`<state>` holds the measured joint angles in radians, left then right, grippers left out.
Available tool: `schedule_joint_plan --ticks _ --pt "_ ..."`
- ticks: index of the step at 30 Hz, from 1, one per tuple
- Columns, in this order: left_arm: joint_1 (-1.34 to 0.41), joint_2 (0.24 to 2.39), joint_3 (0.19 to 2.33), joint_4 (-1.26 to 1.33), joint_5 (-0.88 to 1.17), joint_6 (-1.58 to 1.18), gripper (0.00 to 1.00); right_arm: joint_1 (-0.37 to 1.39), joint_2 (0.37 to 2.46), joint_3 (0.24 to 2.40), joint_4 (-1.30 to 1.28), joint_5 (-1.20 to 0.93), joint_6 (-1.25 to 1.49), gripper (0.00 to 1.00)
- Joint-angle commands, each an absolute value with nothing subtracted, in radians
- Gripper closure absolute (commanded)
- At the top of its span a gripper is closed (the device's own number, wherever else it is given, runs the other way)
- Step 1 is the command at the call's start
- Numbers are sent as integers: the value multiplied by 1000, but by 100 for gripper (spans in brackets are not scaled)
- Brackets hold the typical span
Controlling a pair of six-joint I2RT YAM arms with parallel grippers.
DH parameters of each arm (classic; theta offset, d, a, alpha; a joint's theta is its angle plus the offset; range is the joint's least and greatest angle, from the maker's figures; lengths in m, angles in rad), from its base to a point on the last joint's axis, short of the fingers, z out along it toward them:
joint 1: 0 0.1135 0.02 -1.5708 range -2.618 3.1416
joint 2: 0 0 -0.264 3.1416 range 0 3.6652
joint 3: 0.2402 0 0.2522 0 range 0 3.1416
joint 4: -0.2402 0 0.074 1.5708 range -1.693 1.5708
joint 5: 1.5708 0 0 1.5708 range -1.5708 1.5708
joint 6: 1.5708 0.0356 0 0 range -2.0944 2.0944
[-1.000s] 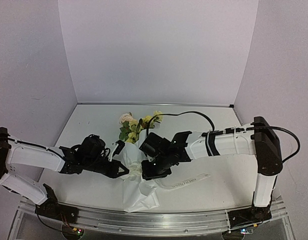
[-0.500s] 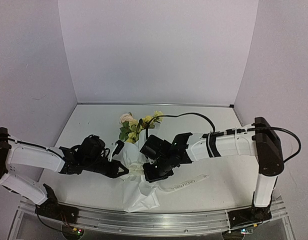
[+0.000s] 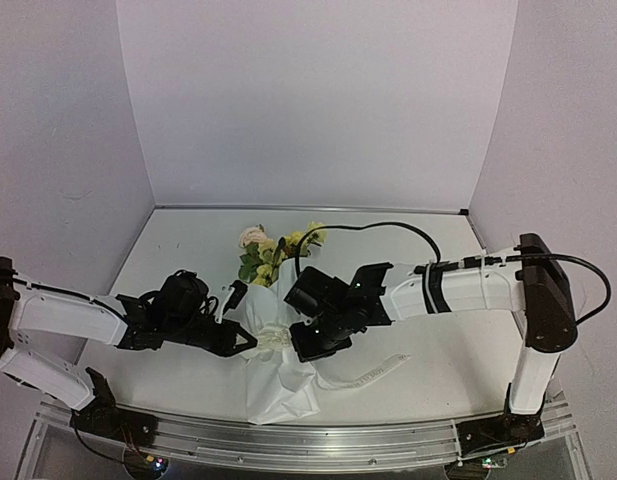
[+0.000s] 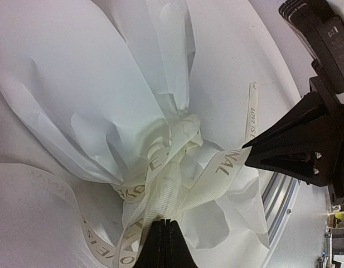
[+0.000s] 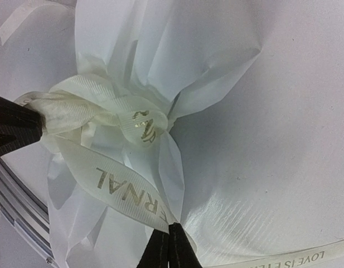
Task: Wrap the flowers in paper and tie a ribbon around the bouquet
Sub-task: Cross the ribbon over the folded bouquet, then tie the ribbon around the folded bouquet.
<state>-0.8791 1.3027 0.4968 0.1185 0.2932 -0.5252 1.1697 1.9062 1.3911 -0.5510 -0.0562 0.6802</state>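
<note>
The bouquet (image 3: 278, 385) lay on the worktop (image 3: 438, 380) between the two arms, with the flowers (image 3: 273, 250) pointing to the far wall. The ribbon (image 5: 124, 187) went around the gathered paper (image 5: 160, 50) at its narrow middle. The left tool (image 4: 165, 226) was closed on one strand of the ribbon, and the right tool (image 5: 170, 230) was closed on another strand, both near the crossing.

paper (image 4: 66, 72): I read plain white
ribbon (image 5: 124, 190): cream, ribbed weave, dull gold lettering
flowers (image 3: 273, 252): yellow, pale pink, green leaves
</note>
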Motion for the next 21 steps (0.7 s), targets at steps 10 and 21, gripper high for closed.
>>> schedule_joint_plan --ticks 10,21 --pt "-884 1208 515 145 375 -482 93 1183 1892 1498 -559 -31 728 100" --pt "-865 1108 608 17 267 -440 60 1183 1912 1494 -560 -56 752 100"
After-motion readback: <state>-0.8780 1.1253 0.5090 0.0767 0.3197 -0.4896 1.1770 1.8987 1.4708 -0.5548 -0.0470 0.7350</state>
